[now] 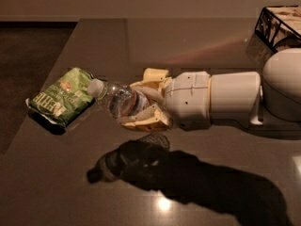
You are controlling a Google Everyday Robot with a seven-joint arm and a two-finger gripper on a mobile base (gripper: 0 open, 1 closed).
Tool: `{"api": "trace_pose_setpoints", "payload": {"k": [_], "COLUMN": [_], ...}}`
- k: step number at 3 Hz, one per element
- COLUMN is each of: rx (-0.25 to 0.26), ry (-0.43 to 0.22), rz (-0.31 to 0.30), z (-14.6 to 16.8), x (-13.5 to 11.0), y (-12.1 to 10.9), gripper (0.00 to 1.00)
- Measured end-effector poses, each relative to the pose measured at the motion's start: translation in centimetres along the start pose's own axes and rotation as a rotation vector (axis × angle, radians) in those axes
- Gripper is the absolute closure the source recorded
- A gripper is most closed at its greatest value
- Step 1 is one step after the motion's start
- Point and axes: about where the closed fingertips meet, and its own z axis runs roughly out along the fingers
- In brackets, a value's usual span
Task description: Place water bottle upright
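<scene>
The water bottle (117, 99) is clear ribbed plastic with a white cap (95, 86) and a blue-white label. It lies roughly horizontal in the air above the dark table (197, 46), cap pointing left and slightly up. My gripper (141, 103), with cream-coloured fingers (146, 120) on a white wrist, comes in from the right and is shut on the bottle's lower half. The cap hangs just over the right edge of the green chip bag. The bottle's base is hidden between the fingers.
A green chip bag (60, 96) lies flat at the table's left edge. A dark wire basket (280, 25) stands at the back right. The arm and bottle cast a shadow (155, 166) on the table in front. The floor drops off to the left.
</scene>
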Motion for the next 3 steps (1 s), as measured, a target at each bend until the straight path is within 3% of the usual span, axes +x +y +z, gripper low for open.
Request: {"api": "trace_pose_setpoints", "payload": {"k": [1, 3], "rx": [0.021, 0.116], "ry": [-0.047, -0.339], "rz": [0.061, 0.285], "z": [-0.5, -1.7], "x": [0.0, 0.8], "y": [0.1, -0.1], "gripper": [1.00, 1.00]}}
